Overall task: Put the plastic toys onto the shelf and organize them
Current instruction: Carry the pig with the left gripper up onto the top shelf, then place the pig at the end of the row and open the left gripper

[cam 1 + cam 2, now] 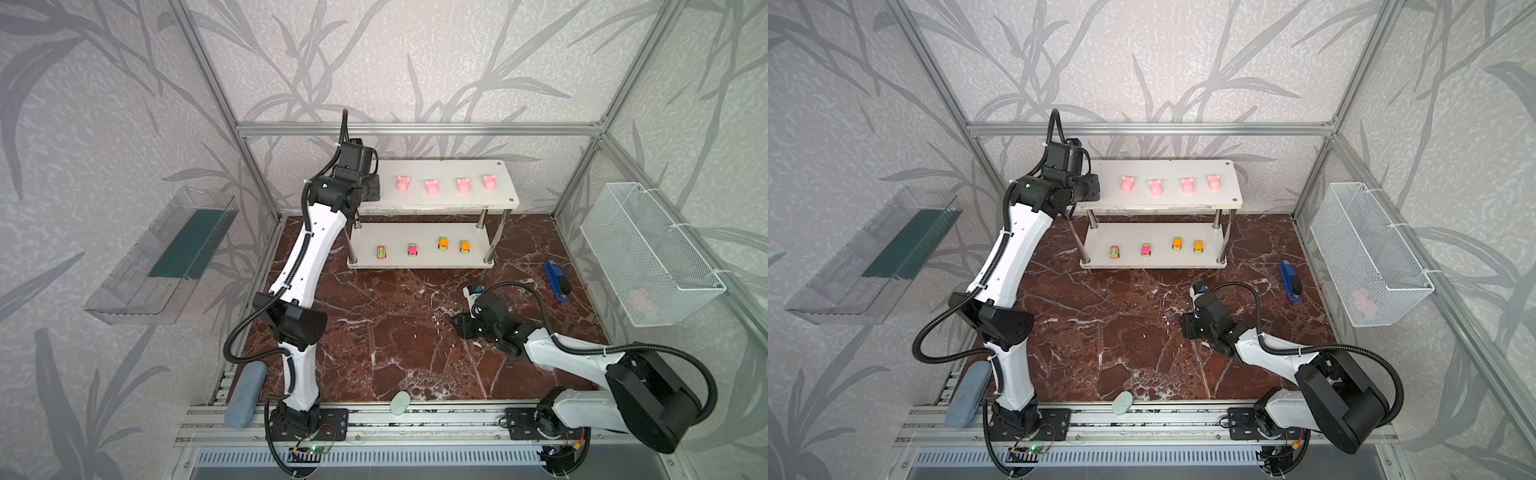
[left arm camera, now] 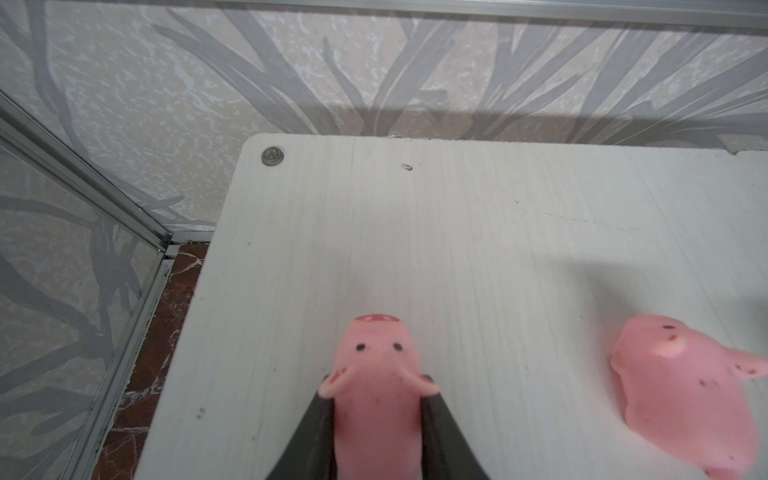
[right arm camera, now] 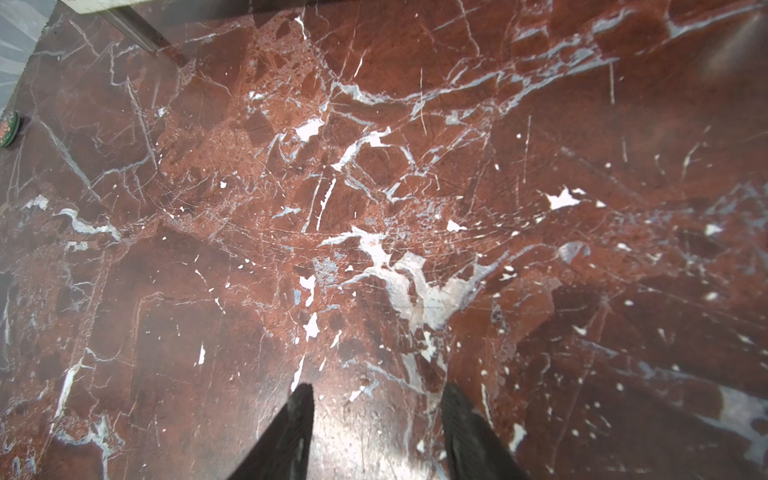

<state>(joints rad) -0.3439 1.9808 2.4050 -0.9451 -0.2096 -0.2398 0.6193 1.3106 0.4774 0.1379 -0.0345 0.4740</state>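
Pink pig (image 2: 374, 357) clamped in left gripper (image 2: 376, 384) over shelf (image 2: 457, 228)

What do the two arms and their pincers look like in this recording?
The left arm and right arm have white link shells, black joints and black corrugated cable hoses. The left pincer and right pincer are dark, tapering to narrow tips.
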